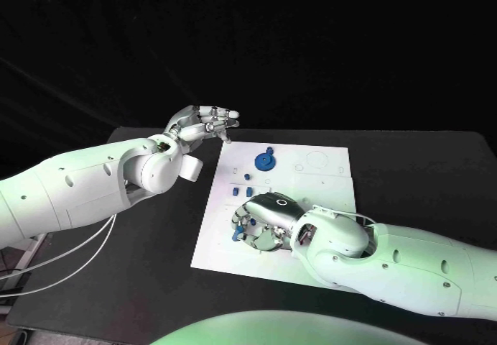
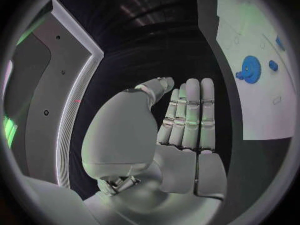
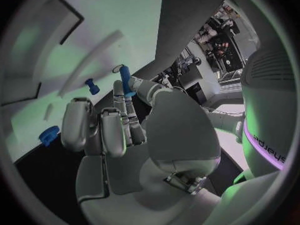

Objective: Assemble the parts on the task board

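Note:
The white task board point(image 1: 323, 180) lies in the middle of the black table. A blue gear point(image 1: 266, 159) stands near its far edge, with small blue parts point(image 1: 250, 190) just in front of it. My right hand point(image 1: 265, 218) hangs over the board's left half, fingers curled and pointing left. In the right wrist view it pinches a slim blue peg point(image 3: 125, 80) between thumb and fingertip, above the board point(image 3: 69, 50). A blue stud point(image 3: 92, 87) and the gear point(image 3: 49, 135) sit below it. My left hand point(image 1: 205, 123) is raised beyond the board's far-left corner, its fingers point(image 2: 189, 112) straight, holding nothing.
The black table point(image 1: 414, 165) reaches well past the board on every side but the far one. White cables point(image 1: 72, 251) hang under my left arm at the table's left edge. The left wrist view shows the board point(image 2: 265, 110) off to one side with the gear point(image 2: 250, 67).

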### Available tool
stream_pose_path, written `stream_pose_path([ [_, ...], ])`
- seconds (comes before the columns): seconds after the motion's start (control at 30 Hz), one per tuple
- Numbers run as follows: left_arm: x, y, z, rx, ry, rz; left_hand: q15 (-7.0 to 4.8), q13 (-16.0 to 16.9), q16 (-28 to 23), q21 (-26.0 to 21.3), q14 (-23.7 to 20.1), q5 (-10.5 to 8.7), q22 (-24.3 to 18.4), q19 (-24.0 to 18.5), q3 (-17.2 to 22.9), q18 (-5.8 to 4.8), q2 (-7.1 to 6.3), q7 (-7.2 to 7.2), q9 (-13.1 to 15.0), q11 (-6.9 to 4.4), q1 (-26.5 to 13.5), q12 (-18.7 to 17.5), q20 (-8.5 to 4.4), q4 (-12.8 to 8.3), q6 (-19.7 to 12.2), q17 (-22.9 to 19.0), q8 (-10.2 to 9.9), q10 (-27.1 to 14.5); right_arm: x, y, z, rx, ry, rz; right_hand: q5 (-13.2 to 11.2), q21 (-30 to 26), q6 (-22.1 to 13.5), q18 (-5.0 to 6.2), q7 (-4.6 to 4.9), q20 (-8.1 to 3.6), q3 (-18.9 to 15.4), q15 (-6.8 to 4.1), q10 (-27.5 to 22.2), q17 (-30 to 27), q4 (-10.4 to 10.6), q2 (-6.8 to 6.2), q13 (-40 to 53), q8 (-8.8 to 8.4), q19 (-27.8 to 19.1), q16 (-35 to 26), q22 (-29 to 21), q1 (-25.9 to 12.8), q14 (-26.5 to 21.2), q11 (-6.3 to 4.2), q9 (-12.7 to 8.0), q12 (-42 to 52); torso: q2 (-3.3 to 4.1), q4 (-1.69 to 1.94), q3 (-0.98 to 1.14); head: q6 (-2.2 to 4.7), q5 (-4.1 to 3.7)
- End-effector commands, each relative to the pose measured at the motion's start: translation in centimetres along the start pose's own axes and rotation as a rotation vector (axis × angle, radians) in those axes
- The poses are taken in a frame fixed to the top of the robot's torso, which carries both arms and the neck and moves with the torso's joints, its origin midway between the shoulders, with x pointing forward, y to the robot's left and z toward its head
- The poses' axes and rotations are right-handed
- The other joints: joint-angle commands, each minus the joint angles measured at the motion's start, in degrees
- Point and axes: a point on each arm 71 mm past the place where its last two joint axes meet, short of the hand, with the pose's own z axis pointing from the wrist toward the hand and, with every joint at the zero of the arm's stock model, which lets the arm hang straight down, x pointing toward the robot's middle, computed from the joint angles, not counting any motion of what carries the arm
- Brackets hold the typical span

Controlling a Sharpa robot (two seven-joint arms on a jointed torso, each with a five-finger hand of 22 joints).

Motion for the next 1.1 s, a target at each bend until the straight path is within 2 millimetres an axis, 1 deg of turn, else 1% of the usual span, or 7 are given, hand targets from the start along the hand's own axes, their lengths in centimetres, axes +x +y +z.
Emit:
stream_pose_path([
  [0.03,0.22,-0.09,0.06,0.006,0.019,-0.005,0.07,0.07,-0.19,-0.34,-0.37,0.39,-0.05,-0.29,-0.16,0.76,0.36,0.13,-0.09,-0.18,0.12,0.36,0.16,-0.24,-0.36,-0.09,-0.28,-0.37,0.41,-0.23,-0.09,0.016,0.029,-0.044,0.20,-0.10,0.36,-0.36,-0.12,0.02,0.05,-0.13,0.44,-0.06,-0.18,0.20,-0.05,0.22,0.14,0.23,3.08,0.09,2.18,0.00,-0.04,-0.23,0.04,0.04,0.00,-0.01,-0.07],
  [0.13,0.21,-0.08,0.06,0.005,0.019,-0.005,0.07,0.07,-0.19,-0.34,-0.37,0.39,-0.05,-0.29,-0.16,0.76,0.36,0.13,-0.09,-0.18,0.12,0.36,0.16,-0.24,-0.36,-0.09,-0.28,-0.37,0.25,-0.25,-0.11,0.022,0.007,-0.059,0.22,0.00,0.35,-0.38,-0.13,0.03,0.06,-0.13,0.47,-0.08,-0.19,0.24,-0.06,0.24,0.18,0.22,3.15,0.09,2.18,-0.02,-0.02,-0.25,0.02,0.05,0.03,0.03,-0.14],
  [0.23,0.21,-0.07,0.07,0.005,0.020,-0.006,0.08,0.08,-0.20,-0.37,-0.38,0.40,-0.07,-0.30,-0.19,0.76,0.39,0.13,-0.10,-0.17,0.06,0.37,0.17,-0.22,-0.38,-0.10,-0.29,-0.41,0.11,-0.22,-0.18,0.025,-0.013,-0.066,0.23,0.07,0.36,-0.40,-0.14,0.03,0.07,-0.13,0.48,-0.10,-0.20,0.24,-0.06,0.25,0.21,0.21,3.19,0.10,2.17,-0.02,-0.01,-0.25,0.01,0.09,-0.05,0.05,-0.16],
  [0.43,0.18,-0.06,0.06,0.004,0.020,-0.005,0.08,0.08,-0.20,-0.37,-0.38,0.40,-0.07,-0.30,-0.19,0.76,0.39,0.13,-0.10,-0.17,0.06,0.37,0.17,-0.22,-0.38,-0.10,-0.29,-0.41,-0.11,-0.13,-0.39,0.023,-0.039,-0.068,0.24,0.16,0.36,-0.42,-0.15,0.03,0.07,-0.13,0.50,-0.13,-0.22,0.24,-0.06,0.26,0.25,0.20,3.25,0.11,2.17,-0.04,0.00,-0.26,0.05,0.12,-0.03,0.03,-0.11],
  [0.5,0.16,-0.06,0.05,0.003,0.020,-0.005,0.08,0.08,-0.20,-0.37,-0.38,0.40,-0.07,-0.30,-0.19,0.76,0.39,0.13,-0.10,-0.17,0.06,0.37,0.17,-0.22,-0.38,-0.10,-0.29,-0.41,-0.13,-0.10,-0.43,0.021,-0.041,-0.068,0.24,0.33,0.37,-0.46,-0.16,0.03,0.07,-0.13,0.52,-0.15,-0.24,0.23,-0.07,0.28,0.33,0.19,3.36,0.12,2.17,-0.04,0.02,-0.27,0.04,0.10,-0.07,0.08,-0.13],
  [0.7,0.12,-0.06,0.03,0.002,0.019,-0.005,0.08,0.08,-0.20,-0.37,-0.38,0.40,-0.07,-0.30,-0.19,0.76,0.39,0.13,-0.10,-0.17,0.06,0.37,0.17,-0.22,-0.38,-0.10,-0.29,-0.41,-0.10,-0.11,-0.59,0.019,-0.030,-0.062,0.21,0.23,0.38,-0.44,-0.15,0.03,0.01,-0.13,0.57,-0.22,-0.24,0.17,-0.07,0.31,0.29,0.16,3.31,0.06,2.15,-0.03,0.05,-0.29,0.09,0.10,-0.11,-0.03,-0.07],
  [1.1,0.08,-0.06,0.00,0.000,0.018,-0.004,0.08,0.08,-0.20,-0.37,-0.38,0.40,-0.07,-0.30,-0.19,0.76,0.39,0.13,-0.10,-0.17,0.06,0.37,0.17,-0.22,-0.38,-0.10,-0.29,-0.41,0.24,0.12,-0.52,0.015,0.028,-0.075,-0.18,0.08,0.25,-0.41,-0.15,0.06,-0.29,-0.10,0.66,-0.44,-0.10,-0.11,-0.15,0.37,0.22,0.07,3.26,-0.39,2.11,0.01,0.16,-0.51,0.08,0.11,-0.05,-0.25,0.01],
])
